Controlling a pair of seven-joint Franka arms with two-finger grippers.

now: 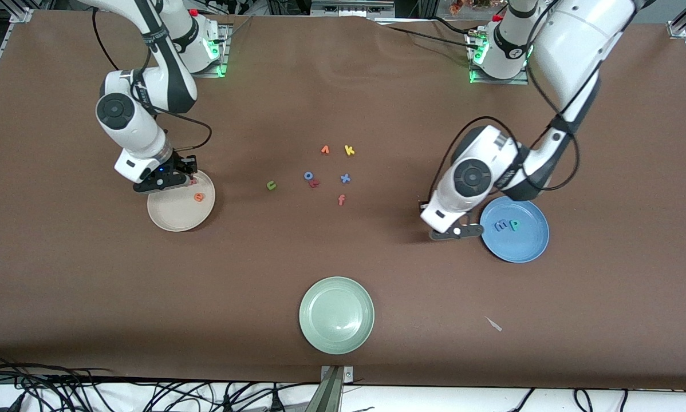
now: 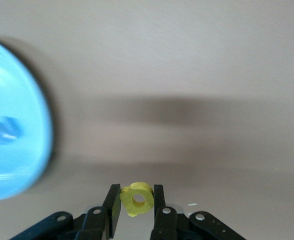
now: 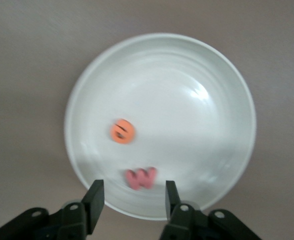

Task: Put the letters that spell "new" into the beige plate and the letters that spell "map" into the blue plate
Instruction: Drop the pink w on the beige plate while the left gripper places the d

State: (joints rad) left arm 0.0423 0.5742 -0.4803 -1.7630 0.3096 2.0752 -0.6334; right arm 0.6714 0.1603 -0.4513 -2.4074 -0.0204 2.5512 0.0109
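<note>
Currently: left gripper clamped on yellow a, over bare table just beside blue plate, which holds m and p. Advice: carry past the rim, lower, then release. Right gripper, fingers parted and empty, over beige plate; w and e inside. Green n remains on the table, well apart from that plate.

A: Beige plate?
B: Orange e and red-pink w flat inside. Green n lies on the table, mid-table.
A: Blue plate?
B: Lavender m, teal p side by side inside. Yellow a pinched in left gripper, beside that plate.
</note>
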